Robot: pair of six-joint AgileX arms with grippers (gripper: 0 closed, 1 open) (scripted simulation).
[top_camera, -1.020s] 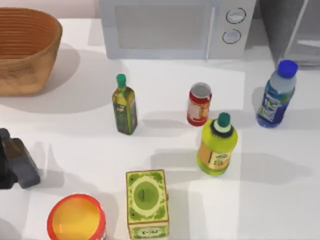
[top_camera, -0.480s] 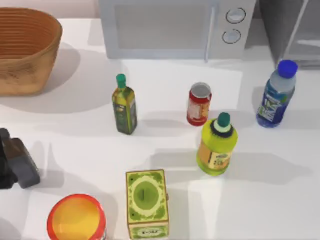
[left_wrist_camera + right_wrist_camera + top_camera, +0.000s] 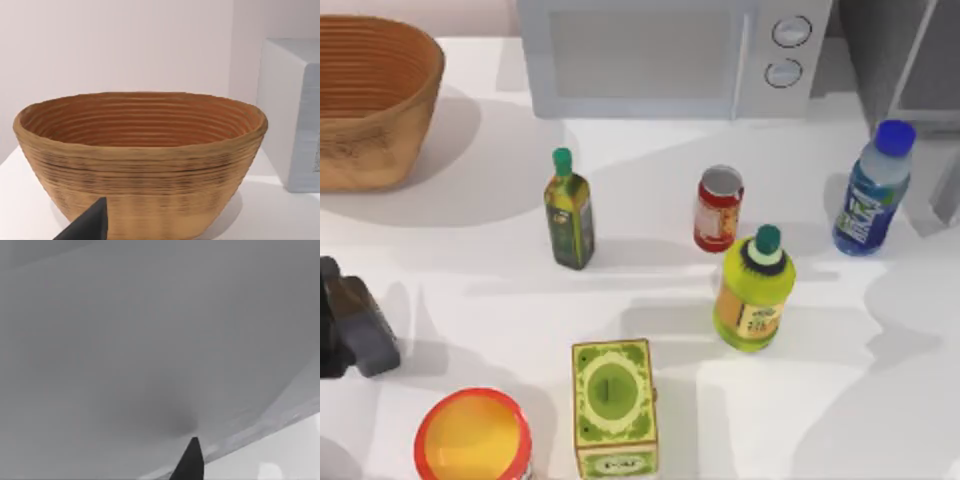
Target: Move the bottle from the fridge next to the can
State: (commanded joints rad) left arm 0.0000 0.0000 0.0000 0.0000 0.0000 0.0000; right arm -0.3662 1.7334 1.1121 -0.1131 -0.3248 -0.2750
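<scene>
Top view: since half a second ago the pale door frame of the fridge (image 3: 875, 45) has shifted, a grey edge now shows just beside the bottle (image 3: 868, 200), and new shadow covers the bench (image 3: 470, 260) on the right. Probably the right arm is moving in there, so the pick is not started.

The bottle has not moved. It stands upright on the bench in front of the fridge, apart from the can (image 3: 719, 208).

The right gripper (image 3: 190, 462) is close to a grey surface; can't tell if it's open or closed. The left gripper (image 3: 355, 330) is parked at the left edge, state also unclear.

Counts:
- Water bottle: 1
- Can: 1
- Oil bottle (image 3: 569, 212): 1
- Yellow-green bottle (image 3: 754, 290): 1
- Green carton (image 3: 612, 405): 1
- Red tub (image 3: 473, 436): 1
- Basket (image 3: 370, 100): 1
- Microwave (image 3: 660, 55): 1
</scene>
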